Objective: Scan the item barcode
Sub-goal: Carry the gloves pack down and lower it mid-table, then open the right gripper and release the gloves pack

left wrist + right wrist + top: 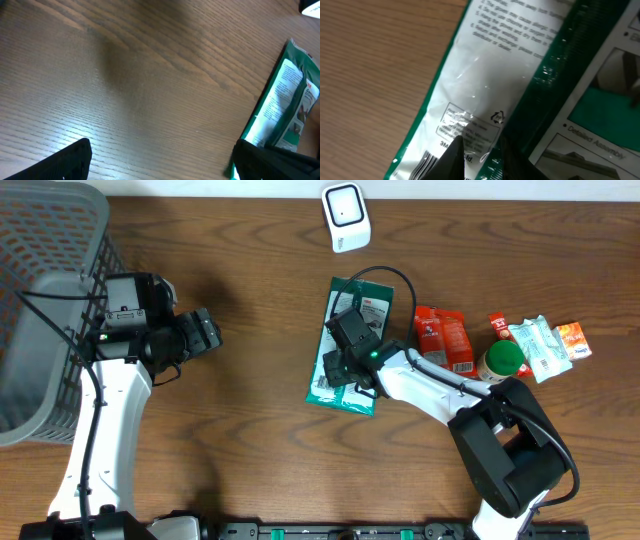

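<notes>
Your right gripper (482, 160) pinches narrowly on the film of the green packet (372, 302), which lies flat at mid-table below the white scanner (346, 216). The hold is likely meant to lift it and turn its barcode (426, 162) toward the scanner. Your left gripper (205, 333) hangs wide and empty beside the basket (40, 280), well apart.

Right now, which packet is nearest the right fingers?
The green packet, the largest one. The right fingers are right on it, while the red packet and the small packets lie apart, further right.
</notes>
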`<state>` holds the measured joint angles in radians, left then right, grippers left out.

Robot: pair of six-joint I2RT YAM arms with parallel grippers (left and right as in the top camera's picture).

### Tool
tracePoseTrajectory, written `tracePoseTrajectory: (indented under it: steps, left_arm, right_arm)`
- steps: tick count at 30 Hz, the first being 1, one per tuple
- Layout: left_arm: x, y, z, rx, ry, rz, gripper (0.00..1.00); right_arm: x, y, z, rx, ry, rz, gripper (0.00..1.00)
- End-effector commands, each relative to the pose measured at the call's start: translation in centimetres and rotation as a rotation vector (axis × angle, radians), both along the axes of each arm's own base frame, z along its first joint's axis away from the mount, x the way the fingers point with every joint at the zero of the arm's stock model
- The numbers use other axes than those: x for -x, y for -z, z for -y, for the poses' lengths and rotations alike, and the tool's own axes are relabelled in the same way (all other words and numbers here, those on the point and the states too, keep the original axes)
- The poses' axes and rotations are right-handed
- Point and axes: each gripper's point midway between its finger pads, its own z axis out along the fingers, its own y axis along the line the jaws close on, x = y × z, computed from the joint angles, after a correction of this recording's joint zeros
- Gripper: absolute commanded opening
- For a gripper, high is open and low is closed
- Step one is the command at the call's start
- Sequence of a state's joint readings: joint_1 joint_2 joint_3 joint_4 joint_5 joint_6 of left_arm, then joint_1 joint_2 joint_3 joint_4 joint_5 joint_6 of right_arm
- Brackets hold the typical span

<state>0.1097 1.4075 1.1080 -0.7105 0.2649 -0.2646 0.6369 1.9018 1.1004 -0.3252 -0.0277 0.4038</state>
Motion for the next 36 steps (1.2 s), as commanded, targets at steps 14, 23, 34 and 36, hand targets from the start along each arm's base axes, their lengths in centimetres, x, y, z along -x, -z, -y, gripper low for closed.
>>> tracePoseTrajectory:
  steps: [14, 23, 34, 36]
  left_arm:
    - [-0.3, -0.3, 0.1, 0.005, 0.01, 0.007, 0.91]
    - [-0.3, -0.3, 0.1, 0.005, 0.01, 0.007, 0.91]
    - [-0.3, -0.3, 0.1, 0.006, 0.01, 0.008, 0.91]
    - [-0.3, -0.3, 0.1, 0.006, 0.01, 0.008, 0.91]
  right_arm:
    - [-0.8, -5.4, 1.7, -0.009, -0.026, 0.074, 0.36]
    - [-0.4, -10.9, 4.9, 0.014, -0.075, 0.16, 0.99]
    - [-1.2, -11.3, 6.5, 0.051, -0.074, 0.188, 0.99]
    - [-1.2, -11.3, 6.5, 0.051, -0.074, 0.188, 0.99]
